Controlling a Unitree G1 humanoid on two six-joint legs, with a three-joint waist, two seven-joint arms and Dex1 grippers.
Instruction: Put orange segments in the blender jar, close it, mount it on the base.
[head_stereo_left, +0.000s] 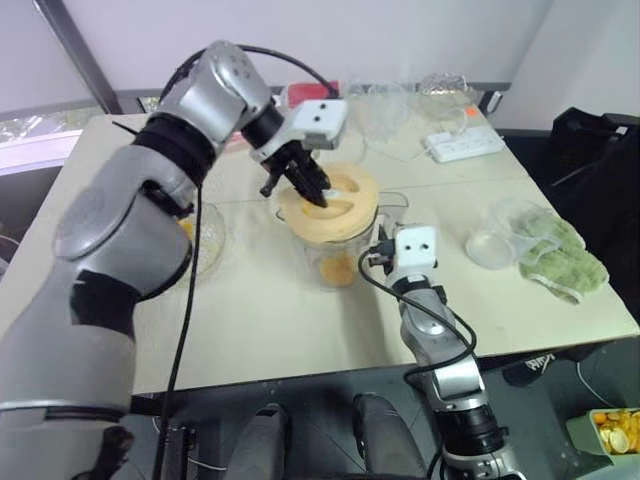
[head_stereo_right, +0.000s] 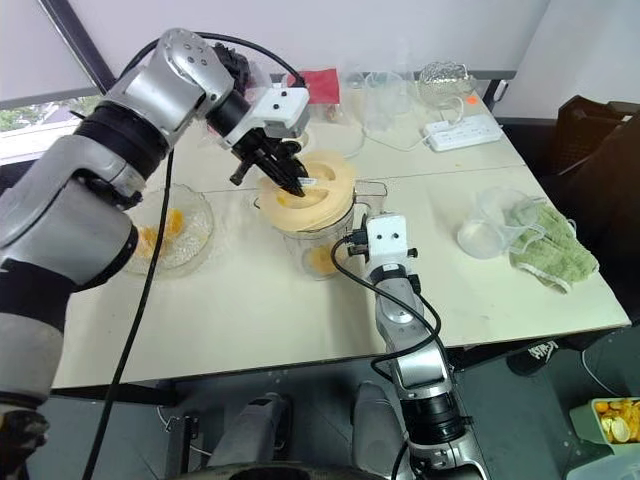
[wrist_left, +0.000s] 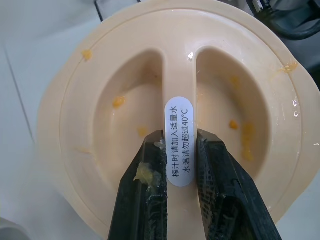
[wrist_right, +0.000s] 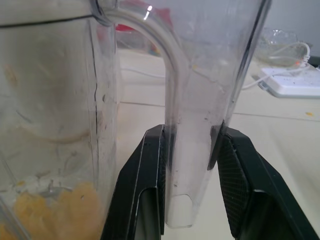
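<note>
Clear blender jar (head_stereo_left: 335, 250) at counter (head_stereo_left: 260, 320) centre, orange segments (head_stereo_left: 337, 268) inside, right hand (wrist_right: 190, 165) clamping its handle, left hand (wrist_left: 181, 165) pinching the cream lid's (wrist_left: 100, 130) ridge over the jar mouth, white sticker (wrist_left: 179, 142) reading 榨汁时请加入适量水 水温请勿超过40°C

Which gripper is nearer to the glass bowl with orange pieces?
Left. The left gripper grips the lid beside the bowl; the right gripper clamps the jar handle, farther away.

Left gripper (head_stereo_left: 318, 192) pinches the ridge of the cream lid (head_stereo_left: 330, 205) atop the blender jar (head_stereo_left: 335, 250); right gripper (head_stereo_left: 382, 250) at jar's handle; orange segments (head_stereo_left: 338, 268) inside.
</note>
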